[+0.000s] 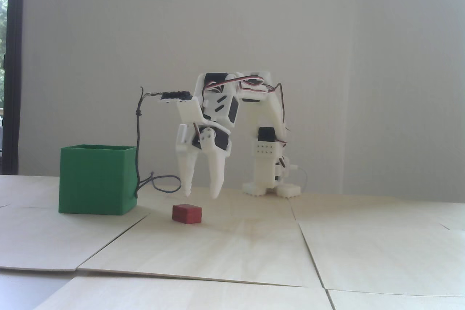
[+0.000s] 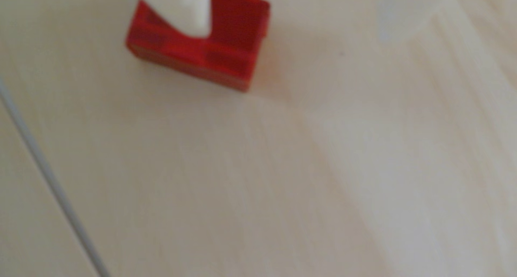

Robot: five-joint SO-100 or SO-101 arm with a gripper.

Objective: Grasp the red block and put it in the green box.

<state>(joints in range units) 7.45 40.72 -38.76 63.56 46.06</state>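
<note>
The pincer (image 1: 201, 193) hangs spread just above the red block (image 1: 186, 213), so the reach seems underway; next, lower and pinch.

White arm folded forward, claw (image 1: 201, 193) pointing down, fingers parted, holding nothing

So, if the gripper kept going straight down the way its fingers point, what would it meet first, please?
Probably the red block. The open gripper hangs just above it, and the wrist view shows a fingertip over the block's top. Depth is unclear, so it might land on the wooden table behind.
</note>
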